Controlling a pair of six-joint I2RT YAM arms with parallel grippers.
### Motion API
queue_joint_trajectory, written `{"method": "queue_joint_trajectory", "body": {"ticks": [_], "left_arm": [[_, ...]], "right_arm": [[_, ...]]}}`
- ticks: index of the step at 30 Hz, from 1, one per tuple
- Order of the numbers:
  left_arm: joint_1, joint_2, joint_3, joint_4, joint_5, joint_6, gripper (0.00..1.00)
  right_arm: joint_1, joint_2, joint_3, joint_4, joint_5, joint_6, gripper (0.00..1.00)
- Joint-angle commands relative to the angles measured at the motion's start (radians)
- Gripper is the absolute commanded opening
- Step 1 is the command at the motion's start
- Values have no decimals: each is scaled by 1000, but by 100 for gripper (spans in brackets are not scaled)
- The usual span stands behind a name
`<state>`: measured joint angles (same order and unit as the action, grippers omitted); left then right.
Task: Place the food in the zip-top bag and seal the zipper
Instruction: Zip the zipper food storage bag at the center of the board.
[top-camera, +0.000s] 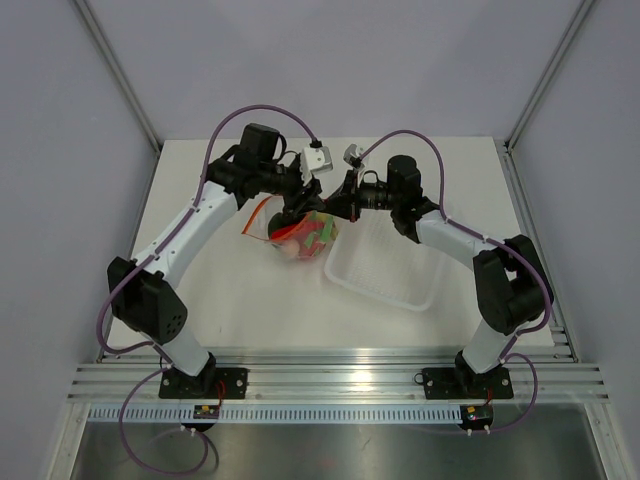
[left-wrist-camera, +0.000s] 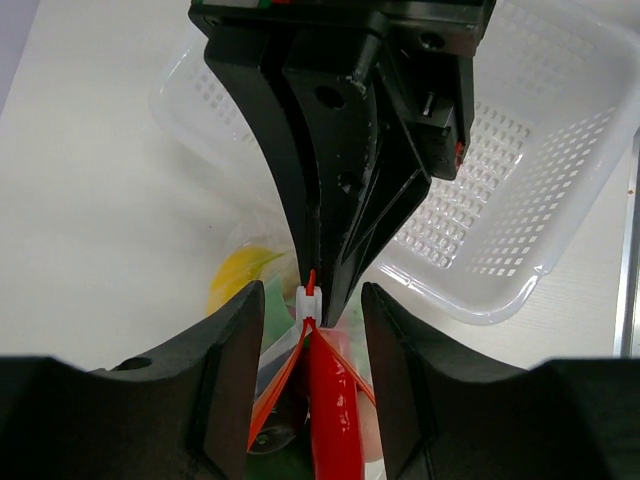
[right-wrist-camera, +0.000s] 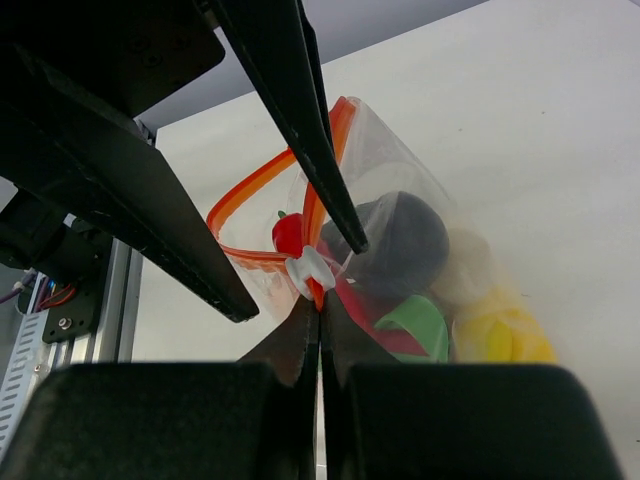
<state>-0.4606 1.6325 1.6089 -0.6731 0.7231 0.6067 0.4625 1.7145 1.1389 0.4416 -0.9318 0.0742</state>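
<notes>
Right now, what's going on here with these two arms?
Both arms meet over the zip-top bag, already loaded with toy food, beside the clear tray. The right gripper is shut on the orange-red zipper by its white slider; the left gripper stands open astride it. The mouth isn't sealed yet.

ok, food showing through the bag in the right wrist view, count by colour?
Red chilli: 1
Dark round fruit: 1
Green piece: 1
Yellow banana: 1
Whitish piece: 1
Total: 5; others may be hidden.
</notes>
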Motion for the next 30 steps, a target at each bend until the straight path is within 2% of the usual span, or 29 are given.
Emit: {"method": "queue_joint_trajectory", "body": {"ticks": [1, 10, 13, 16, 23, 27, 30], "left_arm": [[-4, 4, 45, -13, 45, 33, 45], [-4, 7, 39, -22, 42, 39, 31], [-4, 4, 40, -17, 36, 34, 12], [-4, 1, 40, -14, 44, 30, 0], [-4, -8, 22, -14, 41, 16, 0], [-4, -10, 20, -11, 41, 1, 12], [-4, -10, 23, -13, 45, -1, 15]], "right_arm": [[1, -12, 51, 45, -25, -2, 0], [1, -10, 55, 54, -21, 13, 0], [-1, -10, 53, 54, -22, 15, 0], [-1, -10, 55, 57, -21, 19, 0], [-1, -12, 62, 83, -13, 41, 0], [-1, -12, 64, 86, -15, 49, 0], [-1, -12, 64, 86, -15, 52, 0]]}}
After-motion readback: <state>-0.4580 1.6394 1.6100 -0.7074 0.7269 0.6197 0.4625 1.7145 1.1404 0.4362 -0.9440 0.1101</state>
